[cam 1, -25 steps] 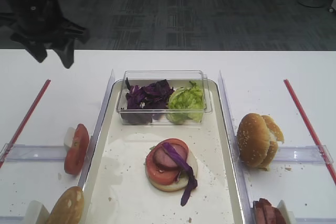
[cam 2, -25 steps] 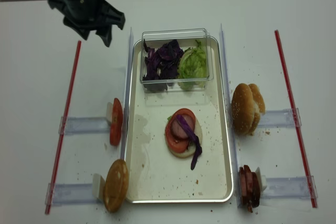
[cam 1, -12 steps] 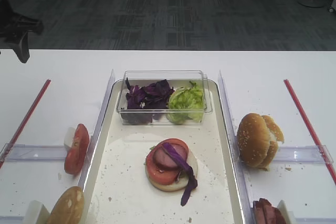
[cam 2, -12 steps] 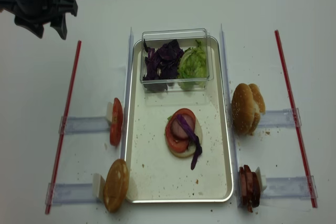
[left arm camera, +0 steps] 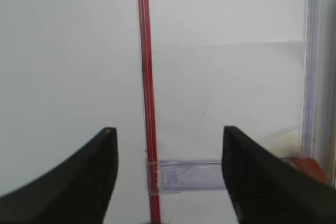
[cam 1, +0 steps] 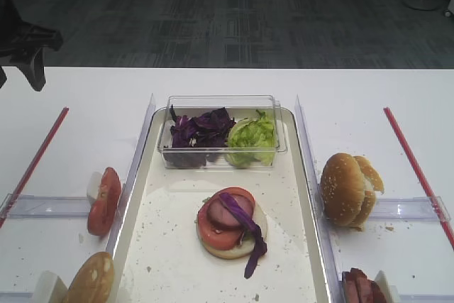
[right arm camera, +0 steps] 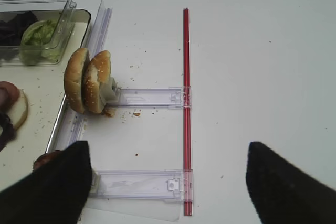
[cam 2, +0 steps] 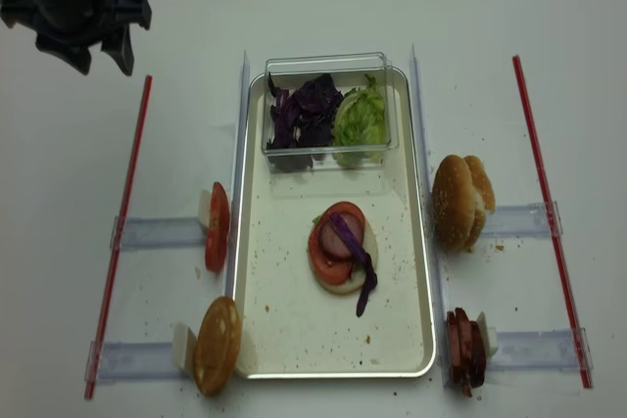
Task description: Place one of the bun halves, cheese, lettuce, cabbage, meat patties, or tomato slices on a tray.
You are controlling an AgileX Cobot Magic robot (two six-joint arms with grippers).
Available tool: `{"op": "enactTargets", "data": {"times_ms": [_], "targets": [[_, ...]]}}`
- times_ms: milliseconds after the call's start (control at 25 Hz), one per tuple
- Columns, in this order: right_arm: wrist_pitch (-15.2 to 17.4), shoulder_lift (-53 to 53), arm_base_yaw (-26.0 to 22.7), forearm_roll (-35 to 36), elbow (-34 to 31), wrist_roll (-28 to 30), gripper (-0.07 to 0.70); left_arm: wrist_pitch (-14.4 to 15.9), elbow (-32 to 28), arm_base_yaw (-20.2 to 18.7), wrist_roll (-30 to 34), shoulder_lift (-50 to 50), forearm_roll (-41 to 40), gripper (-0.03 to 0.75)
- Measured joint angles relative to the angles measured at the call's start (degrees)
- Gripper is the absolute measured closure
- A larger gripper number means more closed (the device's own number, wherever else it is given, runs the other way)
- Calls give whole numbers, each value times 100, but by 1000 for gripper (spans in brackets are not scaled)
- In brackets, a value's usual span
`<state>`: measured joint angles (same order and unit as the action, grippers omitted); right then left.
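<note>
Cream-white and crumb-speckled, the tray [cam 1: 177, 260] fills the middle of the first high view on the white tabletop [cam 1: 355, 97]. At its centre a bun half [cam 1: 223, 245] lies cut face up, carrying a tomato slice [cam 1: 213, 226], a meat patty [cam 1: 228, 211] and a strip of cabbage [cam 1: 250, 235] draped toward 5 o'clock. At the tray's 12 o'clock a clear plastic box [cam 1: 221, 131] holds more purple shreds and the lettuce [cam 1: 250, 140]. The left tool [cam 1: 21, 51] hangs at 10 o'clock, dark and partly cut off; whether it grips anything cannot be told here.

From the right wrist camera, two bun halves [right arm camera: 86, 81] stand on edge against a clear holder [right arm camera: 149, 97] just outside the tray's rim, a red strip [right arm camera: 185, 108] crossing beside them. The right tool [right arm camera: 165, 182] has both dark fingers [right arm camera: 283, 187] spread wide at the bottom corners, nothing between them.

From the left wrist camera, the left tool has its two fingers [left arm camera: 86, 174] set apart, released and empty, above bare tabletop and a red strip [left arm camera: 147, 103].

The second high view shows the left tool at 10 o'clock, well apart from the tray. Tomato slices [cam 2: 217, 227] stand at the tray's 9 o'clock, one bun half [cam 2: 217, 346] at 7 o'clock, meat patties [cam 2: 464, 348] at 5 o'clock.
</note>
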<state>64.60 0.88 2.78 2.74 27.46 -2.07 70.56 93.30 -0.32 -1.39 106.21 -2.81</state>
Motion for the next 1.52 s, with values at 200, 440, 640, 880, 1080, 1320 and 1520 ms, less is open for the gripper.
{"op": "enactTargets", "data": {"times_ms": [200, 440, 640, 880, 1080, 1320, 1520], "targets": [[0, 0, 0, 0, 0, 0, 16, -10, -769, 0, -38, -384, -140, 316], [0, 0, 0, 0, 0, 0, 16, -18, -1937, 0, -153, -1151, -251, 316], [0, 0, 0, 0, 0, 0, 16, -49, -2885, 0, -223, -1884, -251, 316], [0, 0, 0, 0, 0, 0, 16, -166, -4085, 0, -302, -3062, -241, 316], [0, 0, 0, 0, 0, 0, 16, -249, -4916, 0, -302, -3972, -10, 316], [0, 0, 0, 0, 0, 0, 16, -331, -5677, 0, -302, -5008, 57, 316], [0, 0, 0, 0, 0, 0, 16, -586, -6212, 0, -302, -5977, 85, 316]]}}
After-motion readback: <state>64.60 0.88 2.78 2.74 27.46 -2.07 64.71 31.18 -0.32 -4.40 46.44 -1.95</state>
